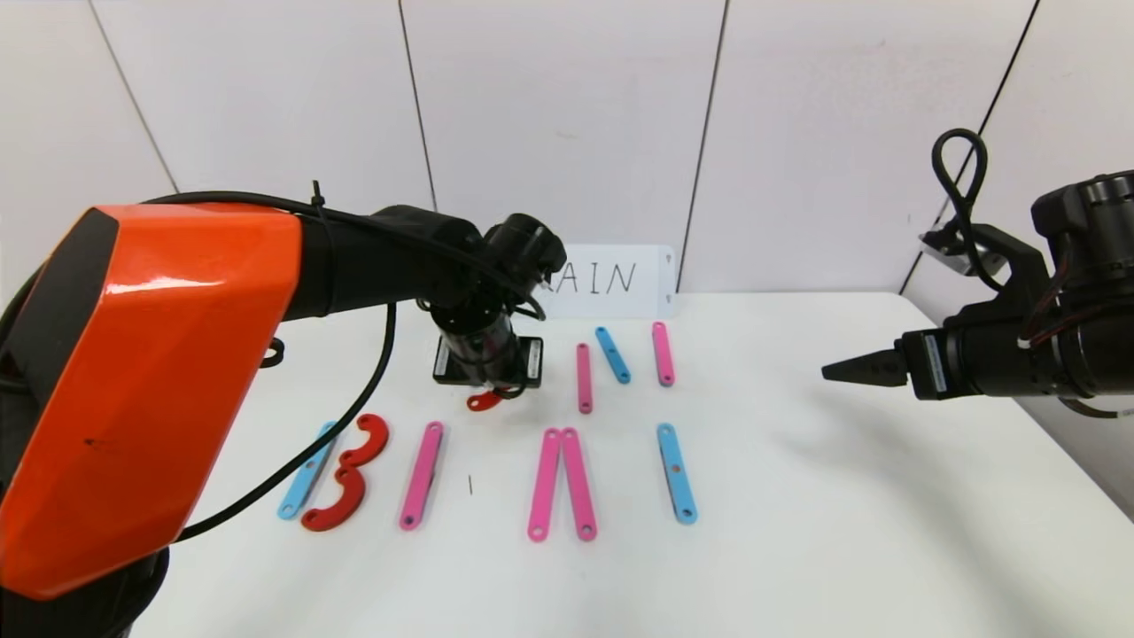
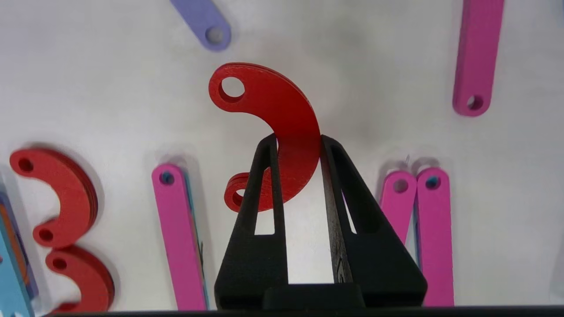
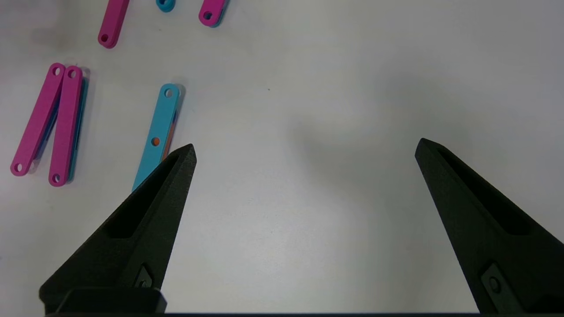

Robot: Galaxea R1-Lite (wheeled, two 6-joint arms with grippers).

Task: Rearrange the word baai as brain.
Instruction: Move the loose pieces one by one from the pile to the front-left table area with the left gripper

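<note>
White, matte and bare of cloth, the table (image 1: 797, 532) runs back to a wall of pale panels (image 1: 558, 115) split by thin dark seams. Propped against that wall is a white card (image 1: 620, 282) with handwritten letters, its left part hidden behind the left arm.

The word (image 1: 496, 478) lies flat across the near half of the table in a loose row. At the robot's left, a light-blue strip (image 1: 306, 471) stands beside 2 red arcs (image 1: 350, 486) stacked one above the other. Next comes a single pink strip (image 1: 421, 475), then 2 pink strips (image 1: 562, 483) meeting at their far ends and spreading toward the near edge, then a lone blue strip (image 1: 677, 472). Behind this row, nearer the card, sit 3 shorter-looking pieces: a pink strip (image 1: 584, 377), a slanted blue strip (image 1: 613, 354) and another pink strip (image 1: 663, 353).

The left gripper (image 2: 298, 141) points down over the table behind the single pink strip, its fingers clamped on a third red arc (image 2: 282, 132). It pinches the arc at mid-curve, with both holed ends free. A purple strip end (image 2: 205, 24) shows on the table beyond it in the left wrist view.

The right gripper (image 3: 304, 149) hangs above the bare right side of the table, well apart from every piece, its fingers spread wide and holding nothing.
</note>
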